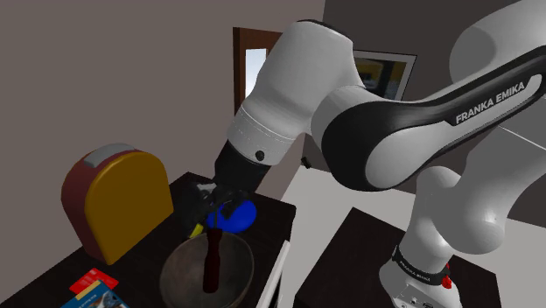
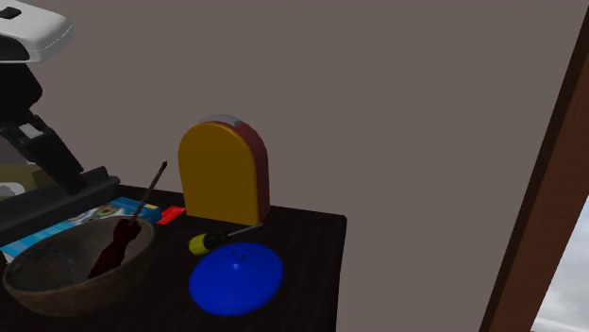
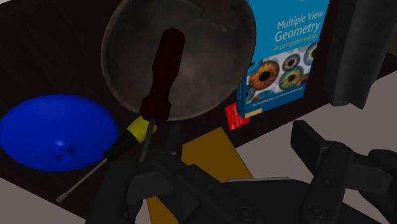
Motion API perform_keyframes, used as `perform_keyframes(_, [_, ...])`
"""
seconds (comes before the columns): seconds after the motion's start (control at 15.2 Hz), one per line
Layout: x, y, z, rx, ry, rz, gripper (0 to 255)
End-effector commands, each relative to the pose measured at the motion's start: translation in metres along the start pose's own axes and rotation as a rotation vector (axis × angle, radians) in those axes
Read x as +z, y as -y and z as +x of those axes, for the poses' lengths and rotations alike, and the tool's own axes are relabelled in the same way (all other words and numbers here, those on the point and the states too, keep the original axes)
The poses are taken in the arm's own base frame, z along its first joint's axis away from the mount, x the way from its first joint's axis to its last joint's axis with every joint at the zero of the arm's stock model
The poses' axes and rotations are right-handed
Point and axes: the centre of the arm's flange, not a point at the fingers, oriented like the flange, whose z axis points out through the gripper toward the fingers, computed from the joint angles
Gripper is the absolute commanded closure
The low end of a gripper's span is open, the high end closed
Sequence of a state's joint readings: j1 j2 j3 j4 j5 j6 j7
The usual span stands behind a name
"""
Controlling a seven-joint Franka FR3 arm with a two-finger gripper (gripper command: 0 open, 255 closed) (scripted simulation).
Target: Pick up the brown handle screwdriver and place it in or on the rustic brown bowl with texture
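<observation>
The screwdriver (image 1: 211, 258) (image 2: 113, 247) (image 3: 162, 70) with the dark reddish-brown handle lies in the rough brown bowl (image 1: 172, 264) (image 2: 57, 292) (image 3: 210, 70). Its handle rests inside and its thin shaft leans over the rim, pointing up. My gripper (image 1: 208, 199) (image 2: 42, 160) (image 3: 238, 175) hangs above and beside the bowl, apart from the screwdriver. The fingers stand open with nothing between them.
A yellow-handled screwdriver (image 2: 200, 243) (image 3: 137, 130) and a blue dome (image 1: 236, 216) (image 2: 236, 278) (image 3: 54, 130) lie beside the bowl. A yellow and dark red arched box (image 1: 118, 201) (image 2: 222, 174) stands behind. A blue geometry book (image 1: 92, 293) (image 3: 286, 51) lies on the bowl's other side.
</observation>
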State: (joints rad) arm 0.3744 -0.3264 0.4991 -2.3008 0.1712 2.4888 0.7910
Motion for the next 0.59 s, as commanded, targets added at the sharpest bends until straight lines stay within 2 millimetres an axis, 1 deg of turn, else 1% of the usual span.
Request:
perform_keyframes(0.0, [0.000,0.000,0.000,0.000,0.000,0.000,0])
perform_keyframes(0.07, [0.000,0.000,0.000,0.000,0.000,0.000,0])
perform_keyframes(0.26, [-0.040,0.000,0.000,0.000,0.000,0.000,0])
perform_keyframes(0.33, [-0.050,0.000,0.000,0.000,0.000,0.000,0])
perform_keyframes(0.53, [-0.050,0.000,0.000,0.000,0.000,0.000,0])
